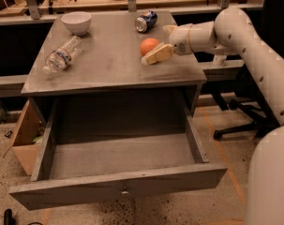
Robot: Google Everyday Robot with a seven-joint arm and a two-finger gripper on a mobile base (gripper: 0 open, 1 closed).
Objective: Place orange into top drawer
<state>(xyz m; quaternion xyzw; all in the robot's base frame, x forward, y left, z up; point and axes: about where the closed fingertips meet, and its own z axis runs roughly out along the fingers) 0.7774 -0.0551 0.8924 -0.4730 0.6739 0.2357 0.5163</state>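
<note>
The gripper (156, 45) is low over the right side of the tabletop (108, 67), reaching in from the right on the end of the white arm (235, 34). It is spread open and has nothing clamped. Its near tan finger (155, 55) lies slanted along the front right of the orange (148, 45), touching it or very nearly, while the far finger shows only as a short stub behind and to the right of the fruit.

The orange sits on the tabletop, right of centre, just in front of a soda can (145, 20) lying on its side near the back edge. A white bowl (76, 22) stands at the back left corner, and a clear plastic bottle (62, 55) lies on its side along the left edge.

Below the tabletop the top drawer (118, 161) is pulled fully out, with a small round knob (125, 191) on its front panel. A cardboard box (24, 137) leans on the floor at the drawer's left.
</note>
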